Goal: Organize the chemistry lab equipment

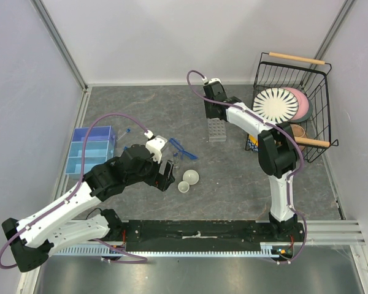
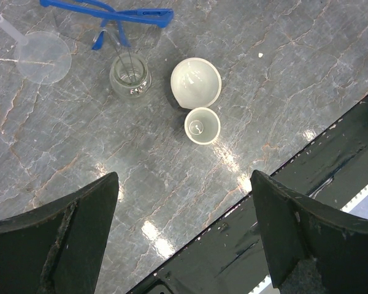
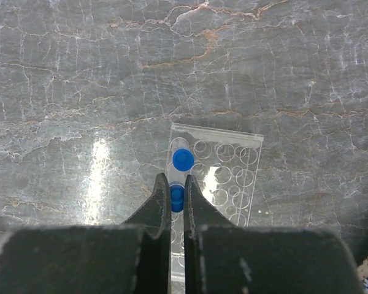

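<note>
Left fingers (image 2: 184, 176): mine, spread wide, holding nothing, poised above the surface (image 2: 282, 73) by the black front rail.
Small white dish (image 2: 202, 125): upright on the surface just ahead of my left fingers.
Large white dish (image 2: 196, 82): directly beyond the small one, rims just beside each other; I cannot tell if they touch.
Glass flask (image 2: 130, 76): upright, near the large dish on its left.
Clear funnel (image 2: 43, 55): lying on its side, left of the flask.
Tongs: blue, resting on the surface just beyond the flask.
Blue bin (image 1: 89, 150): at the left wall, well apart from the dishes.
Tube rack (image 3: 233, 165): clear plastic, flat on mid-surface under my right wrist.
Right fingers (image 3: 175, 184): mine, nearly closed, pinching a blue-capped tube.
Held tube (image 3: 176, 197): between my right fingers, over the rack's left column.
Seated tube (image 3: 182, 158): blue-capped, in the rack hole just beyond the held one.
Wire basket (image 1: 322, 116): far right corner, containing plates.
</note>
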Robot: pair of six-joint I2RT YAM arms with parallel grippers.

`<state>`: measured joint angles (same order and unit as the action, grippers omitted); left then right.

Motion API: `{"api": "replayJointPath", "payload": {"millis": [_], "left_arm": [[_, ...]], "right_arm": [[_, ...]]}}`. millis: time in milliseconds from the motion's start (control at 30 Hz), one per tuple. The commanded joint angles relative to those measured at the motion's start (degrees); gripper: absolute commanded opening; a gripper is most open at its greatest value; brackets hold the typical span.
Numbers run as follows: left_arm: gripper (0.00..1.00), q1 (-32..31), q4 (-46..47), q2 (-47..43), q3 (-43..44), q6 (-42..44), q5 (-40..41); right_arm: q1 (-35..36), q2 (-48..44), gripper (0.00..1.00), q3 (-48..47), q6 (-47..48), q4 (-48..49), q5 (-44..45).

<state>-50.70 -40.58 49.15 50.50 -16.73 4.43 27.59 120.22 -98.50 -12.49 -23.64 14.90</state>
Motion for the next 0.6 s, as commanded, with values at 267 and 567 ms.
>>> {"api": "replayJointPath", "payload": {"millis": [267,567], "left_arm": [[0.94,0.42,1.99,0.25,-0.14,2.23,0.06],[0.94,0.51,1.73,1.48,0.83,1.88,0.41]], "right_arm": [[1.06,2.12,0.18,-1.7,1.06,0.35,1.54],[1.41,0.63,0.48,-2.4,1.59,0.08,2.07]]}}
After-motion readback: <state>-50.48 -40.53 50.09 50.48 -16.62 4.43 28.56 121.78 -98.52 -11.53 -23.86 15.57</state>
